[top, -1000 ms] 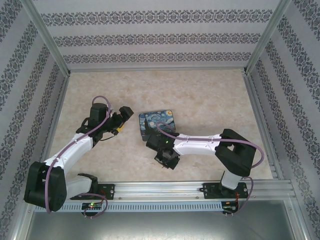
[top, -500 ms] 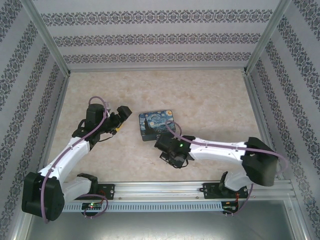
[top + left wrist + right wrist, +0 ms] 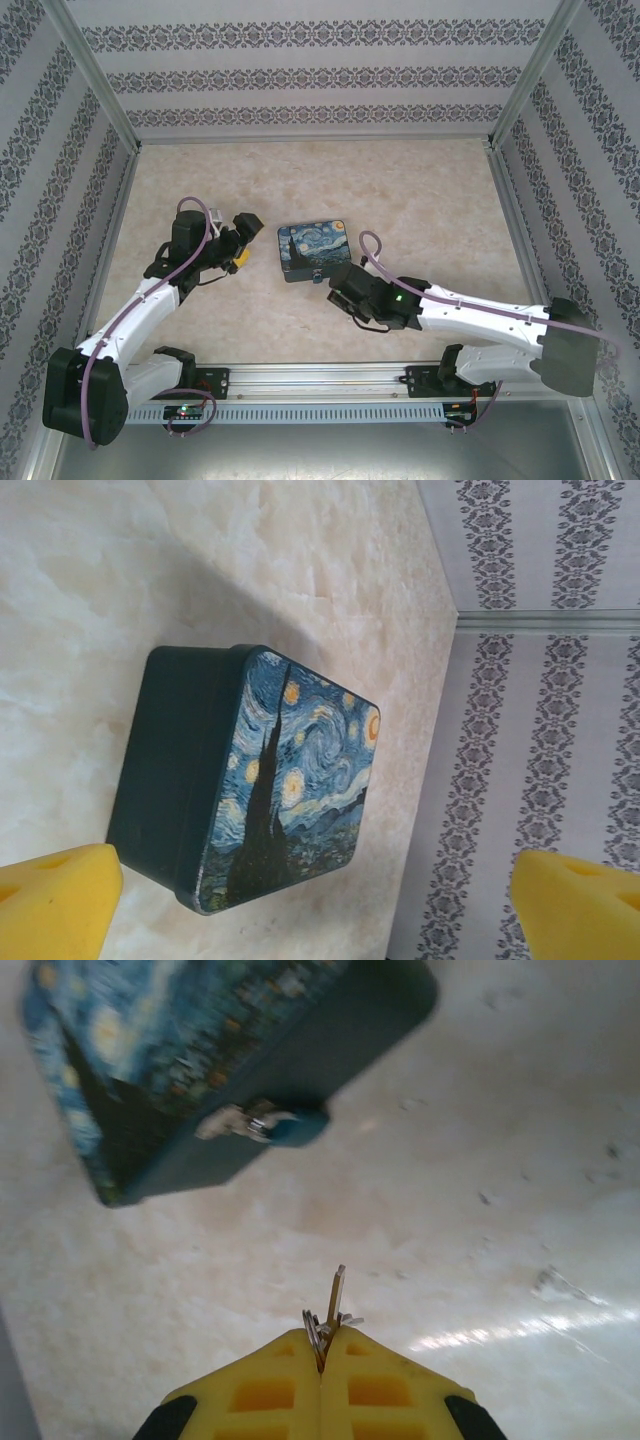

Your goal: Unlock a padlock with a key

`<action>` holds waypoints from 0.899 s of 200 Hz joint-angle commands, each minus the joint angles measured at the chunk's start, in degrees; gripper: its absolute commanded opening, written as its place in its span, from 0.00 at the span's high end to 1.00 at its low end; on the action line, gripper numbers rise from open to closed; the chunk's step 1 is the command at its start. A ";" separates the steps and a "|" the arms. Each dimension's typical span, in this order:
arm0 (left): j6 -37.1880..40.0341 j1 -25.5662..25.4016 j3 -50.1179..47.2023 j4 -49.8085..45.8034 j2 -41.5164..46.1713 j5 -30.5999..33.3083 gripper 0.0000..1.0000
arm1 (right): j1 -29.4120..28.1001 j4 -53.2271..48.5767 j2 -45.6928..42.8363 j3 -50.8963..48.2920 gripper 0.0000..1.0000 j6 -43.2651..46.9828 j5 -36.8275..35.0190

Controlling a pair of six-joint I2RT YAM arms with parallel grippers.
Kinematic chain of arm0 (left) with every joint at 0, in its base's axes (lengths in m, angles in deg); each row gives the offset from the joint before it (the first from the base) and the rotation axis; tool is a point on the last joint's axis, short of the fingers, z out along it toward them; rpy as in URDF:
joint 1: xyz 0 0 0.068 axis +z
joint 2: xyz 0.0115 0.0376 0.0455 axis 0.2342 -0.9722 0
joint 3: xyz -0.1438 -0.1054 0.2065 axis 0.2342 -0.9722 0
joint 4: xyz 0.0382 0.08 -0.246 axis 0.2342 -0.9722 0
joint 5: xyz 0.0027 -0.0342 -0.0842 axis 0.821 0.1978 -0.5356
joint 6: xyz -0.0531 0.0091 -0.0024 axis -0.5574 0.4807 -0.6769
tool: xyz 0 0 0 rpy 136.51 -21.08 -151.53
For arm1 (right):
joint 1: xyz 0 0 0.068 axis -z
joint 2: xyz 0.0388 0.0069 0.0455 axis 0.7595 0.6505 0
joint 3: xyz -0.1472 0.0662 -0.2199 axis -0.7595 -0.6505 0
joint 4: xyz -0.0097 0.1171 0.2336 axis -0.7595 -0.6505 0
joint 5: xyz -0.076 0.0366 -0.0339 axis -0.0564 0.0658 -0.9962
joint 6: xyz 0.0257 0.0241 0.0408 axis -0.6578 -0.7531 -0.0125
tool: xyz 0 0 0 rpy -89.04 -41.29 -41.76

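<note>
Top external view first: the Starry Night tin [image 3: 313, 250] sits mid-table [image 3: 420, 200]. A small blue spot on its near wall looks like the padlock [image 3: 314, 272]. The left gripper [image 3: 248, 240] hangs just to the tin's left with its jaws spread wide and nothing between them. The right gripper [image 3: 335, 281] is raised on the near side, close to that front wall, pads pressed together.

Over to the left wrist: yellow fingertips [image 3: 55, 900] sit far apart at the frame's lower corners, and the tin's painted lid faces the camera between them. It's a thin metal box, probably light, so I'd expect it to skate on this smooth marble top if pushed.

Right wrist, and here's the action: the pads pinch a key [image 3: 336, 1300] low down by its ring [image 3: 313, 1325], blade poking forward, tilted a touch right. Ahead, well apart, the padlock hangs off the silver clasp [image 3: 228, 1120] on the tin's front wall.

My read: that key is stiff, thin and slick, and gripped by so little it could pivot when it meets the keyhole. The lock is tiny and dangles freely, so it'll likely swing away. The best hold is across the blue body, or across the tin's side walls to brace it.
</note>
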 commanded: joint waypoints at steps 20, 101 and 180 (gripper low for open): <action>-6.35 -1.66 1.66 4.66 0.83 -1.72 0.00 | 3.62 15.46 -4.00 -3.15 1.00 9.90 -3.01; -25.51 -8.49 3.42 19.15 -6.25 0.67 0.13 | 9.77 35.41 -4.87 -3.73 1.00 23.66 0.77; -37.59 -13.07 9.45 30.85 -15.49 4.59 0.34 | 12.75 53.05 0.51 -1.01 1.00 37.59 10.47</action>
